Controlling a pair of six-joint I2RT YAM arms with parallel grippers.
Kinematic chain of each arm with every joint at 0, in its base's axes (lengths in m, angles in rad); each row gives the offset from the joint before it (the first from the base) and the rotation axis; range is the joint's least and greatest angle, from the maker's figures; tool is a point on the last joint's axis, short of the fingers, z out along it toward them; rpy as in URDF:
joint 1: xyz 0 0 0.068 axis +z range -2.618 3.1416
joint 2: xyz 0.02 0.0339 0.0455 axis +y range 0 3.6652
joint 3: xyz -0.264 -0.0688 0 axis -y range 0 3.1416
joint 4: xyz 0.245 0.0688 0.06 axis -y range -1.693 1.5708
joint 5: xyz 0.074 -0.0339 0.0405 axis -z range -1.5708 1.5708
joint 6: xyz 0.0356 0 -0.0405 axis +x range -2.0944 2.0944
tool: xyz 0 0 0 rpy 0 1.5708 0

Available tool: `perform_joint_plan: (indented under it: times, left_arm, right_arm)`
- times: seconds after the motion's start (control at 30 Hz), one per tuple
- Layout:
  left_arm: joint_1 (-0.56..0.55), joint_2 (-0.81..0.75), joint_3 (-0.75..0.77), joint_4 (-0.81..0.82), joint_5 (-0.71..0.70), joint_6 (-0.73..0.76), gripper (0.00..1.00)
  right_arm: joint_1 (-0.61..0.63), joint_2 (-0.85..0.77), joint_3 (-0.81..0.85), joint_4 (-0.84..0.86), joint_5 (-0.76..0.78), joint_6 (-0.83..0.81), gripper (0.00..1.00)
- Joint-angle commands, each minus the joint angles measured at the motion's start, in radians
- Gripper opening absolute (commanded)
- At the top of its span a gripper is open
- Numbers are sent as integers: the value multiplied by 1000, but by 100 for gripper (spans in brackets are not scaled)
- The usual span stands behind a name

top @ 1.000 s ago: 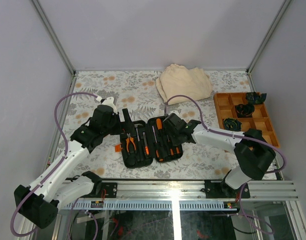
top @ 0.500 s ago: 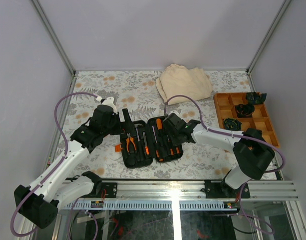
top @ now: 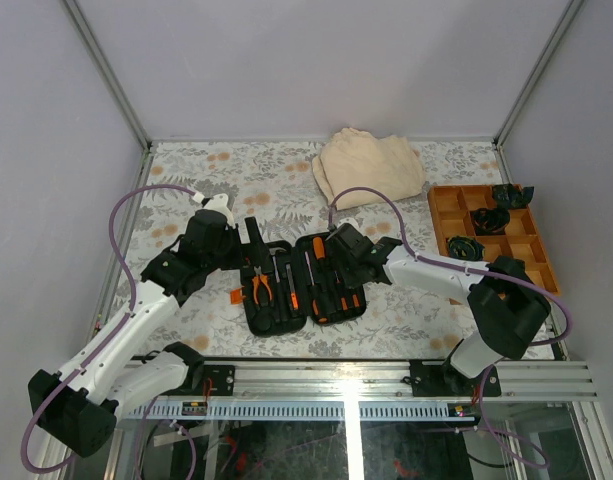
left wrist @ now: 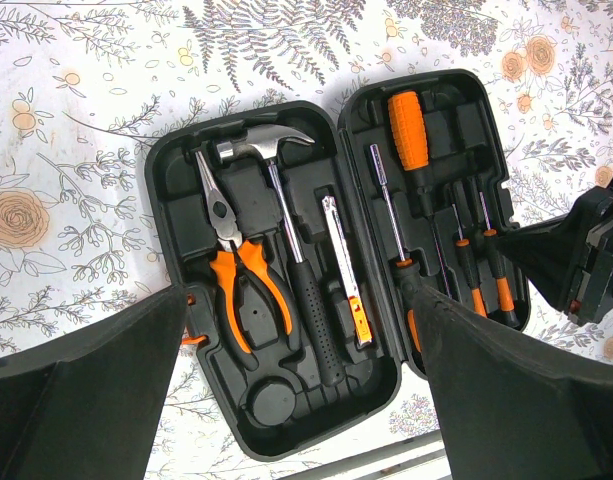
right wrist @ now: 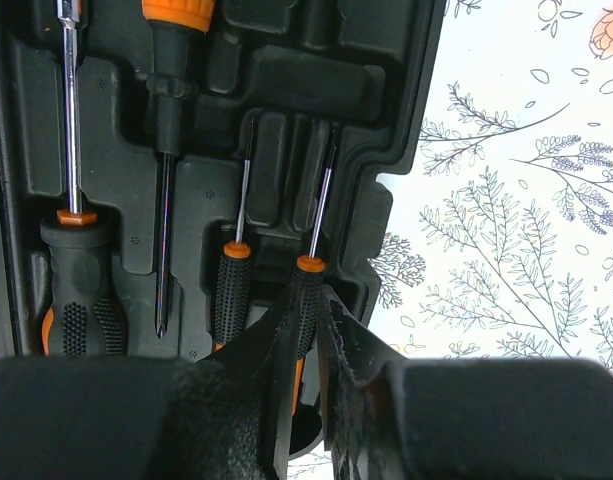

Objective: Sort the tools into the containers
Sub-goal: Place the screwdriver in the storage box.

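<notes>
i see my right gripper pinched narrow on the small screwdriver, which lies in the rightmost slot of the open case. my left gripper hangs wide above the case, holding nothing.

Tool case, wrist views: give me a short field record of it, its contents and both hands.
case: black hard-plastic tool case, open flat on floral tabletop
left half: orange-handled pliers, steel-headed hammer, slim metal blade tool
right half: thick orange-handled screwdriver, several slimmer screwdrivers
left hand: open, above the case, holding nothing
right hand: closed on the outermost slim black-handled screwdriver, which lies in its slot
</notes>
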State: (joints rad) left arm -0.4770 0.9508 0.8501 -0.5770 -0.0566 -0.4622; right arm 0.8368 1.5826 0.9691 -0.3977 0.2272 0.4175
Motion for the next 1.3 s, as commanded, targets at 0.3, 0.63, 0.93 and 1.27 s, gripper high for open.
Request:
perform_joint_plan:
  times: [0.3, 0.63, 0.93, 1.27]
  left_arm:
    - [3, 5, -7, 14, -14, -4, 93]
    - [3, 6, -7, 13, -13, -5, 93]
    - [3, 7, -6, 14, -12, -5, 93]
    - [2, 10, -6, 14, -9, -4, 93]
  right_arm:
    - [-10, 40, 22, 23, 24, -16, 13]
    - [-11, 75, 30, -61, -13, -3, 9]
    - [-10, 183, -6, -89, -117, -1, 0]
    - [-10, 266, -73, -25, -212, 29, 0]
